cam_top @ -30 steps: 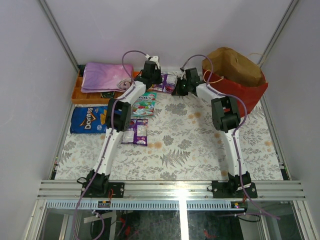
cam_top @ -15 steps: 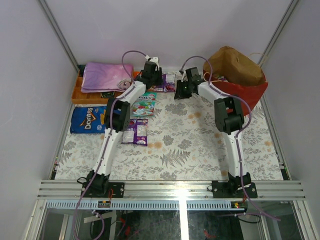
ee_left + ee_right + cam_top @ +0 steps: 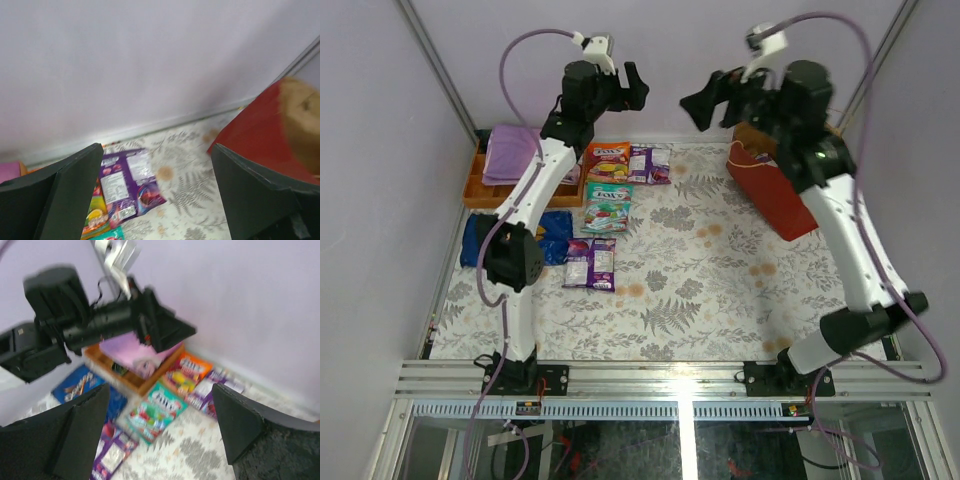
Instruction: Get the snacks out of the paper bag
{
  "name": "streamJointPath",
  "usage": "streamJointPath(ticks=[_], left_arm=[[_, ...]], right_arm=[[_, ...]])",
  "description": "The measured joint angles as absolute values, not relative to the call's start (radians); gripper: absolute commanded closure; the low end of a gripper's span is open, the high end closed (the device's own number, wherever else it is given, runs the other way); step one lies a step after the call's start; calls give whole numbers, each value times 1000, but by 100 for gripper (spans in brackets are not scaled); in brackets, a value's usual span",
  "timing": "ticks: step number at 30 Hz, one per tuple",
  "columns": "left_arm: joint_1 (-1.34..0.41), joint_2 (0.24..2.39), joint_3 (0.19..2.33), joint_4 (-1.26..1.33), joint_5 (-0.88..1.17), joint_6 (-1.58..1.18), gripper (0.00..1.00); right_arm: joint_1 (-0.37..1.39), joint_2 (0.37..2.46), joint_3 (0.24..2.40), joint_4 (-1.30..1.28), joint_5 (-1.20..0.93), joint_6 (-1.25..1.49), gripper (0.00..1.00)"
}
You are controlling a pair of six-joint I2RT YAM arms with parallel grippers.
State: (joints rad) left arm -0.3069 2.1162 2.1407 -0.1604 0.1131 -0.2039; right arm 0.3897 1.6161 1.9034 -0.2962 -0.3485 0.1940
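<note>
Flat glossy snacks (image 3: 608, 212) lie on the floral tabletop (image 3: 720, 290); the red paper bag (image 3: 775, 195) (kraft-lined) stands at right. Left jaws and right jaws gape wide, empty, high above both.

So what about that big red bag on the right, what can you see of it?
The paper bag is large, red outside and brown kraft inside, as the left wrist view shows. A thin pale string handle loops over its red side. It sits on the floral table at the far right, near the back wall. The right arm hides its top from above.
</note>
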Motion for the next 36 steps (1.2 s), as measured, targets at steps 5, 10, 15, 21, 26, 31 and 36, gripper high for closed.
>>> streamJointPath(ticks=[5, 10, 15, 21, 26, 31, 36], left_arm=[[-307, 2009, 2112, -143, 144, -205, 0], [-314, 1985, 1988, -151, 186, -235, 0], [-357, 1982, 1896, -167, 178, -246, 0], [-500, 1982, 1916, -181, 168, -233, 0], [-560, 1993, 1961, -189, 176, -229, 0], [-548, 2019, 1993, -193, 176, -229, 0], [-541, 2035, 1993, -235, 176, -229, 0]], right_arm=[[329, 1497, 2018, -332, -229, 149, 7], [216, 1711, 2369, -511, -30, 87, 3], [154, 1971, 2436, -670, 105, 56, 0], [107, 2220, 2408, -832, 121, 52, 1], [49, 2277, 2379, -896, 122, 52, 1], [1, 2278, 2326, -907, 127, 59, 1], [-12, 2278, 2127, -894, 150, 67, 1]])
